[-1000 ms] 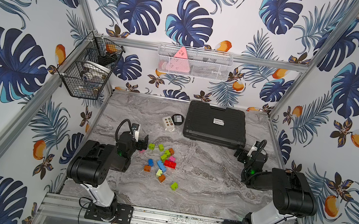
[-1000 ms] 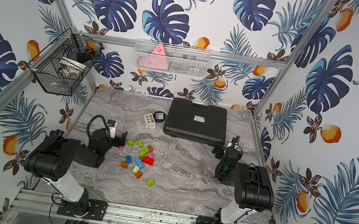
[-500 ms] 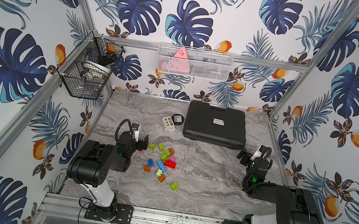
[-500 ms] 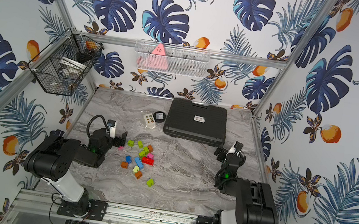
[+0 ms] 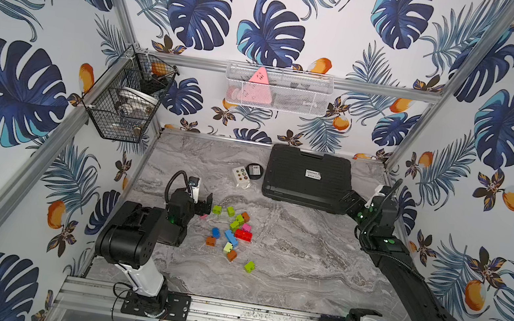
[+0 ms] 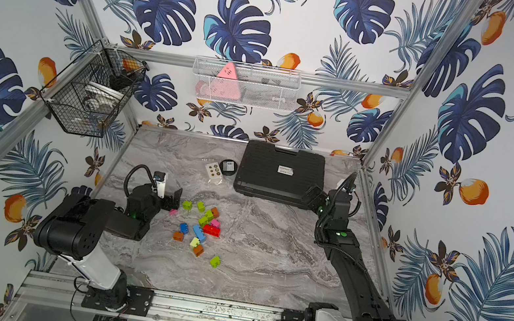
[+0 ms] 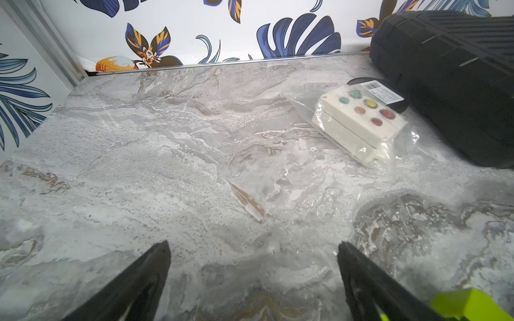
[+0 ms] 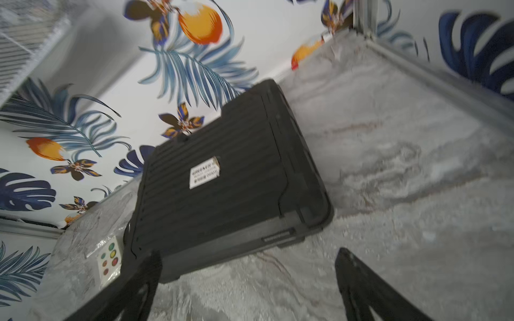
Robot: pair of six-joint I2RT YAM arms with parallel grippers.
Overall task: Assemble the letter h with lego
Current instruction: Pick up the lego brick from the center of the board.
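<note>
The lego (image 5: pixel 231 237) lies as a loose scatter of small bricks on the grey marble tabletop (image 5: pixel 301 268), a little left of the middle in both top views. There are lime, orange, blue, light blue and pink pieces around one longer red brick (image 5: pixel 243 234). From here I cannot tell whether any two are pressed together.

My left gripper (image 5: pixel 200 202) sits low just beside the scatter's left edge, jaws spread wide with nothing between them. Its wrist view shows bare marble between the fingers (image 7: pixel 155 266) and a lime brick (image 7: pixel 472 305) just outside one of them.

My right gripper (image 5: pixel 350 200) is well apart from the bricks, by the near right corner of the black case (image 5: pixel 306 177). Its jaws are likewise spread wide and hold nothing; its wrist camera shows tabletop and the case's front edge in the gap.

Left of the case I see a white button box (image 5: pixel 240 176) in a clear bag, just beside a round black disc (image 5: pixel 254 170). Up on the walls hang a black wire basket (image 5: pixel 127 97) and a white mesh tray (image 5: pixel 295 100) with a pink triangle (image 5: pixel 258 77) in it
</note>
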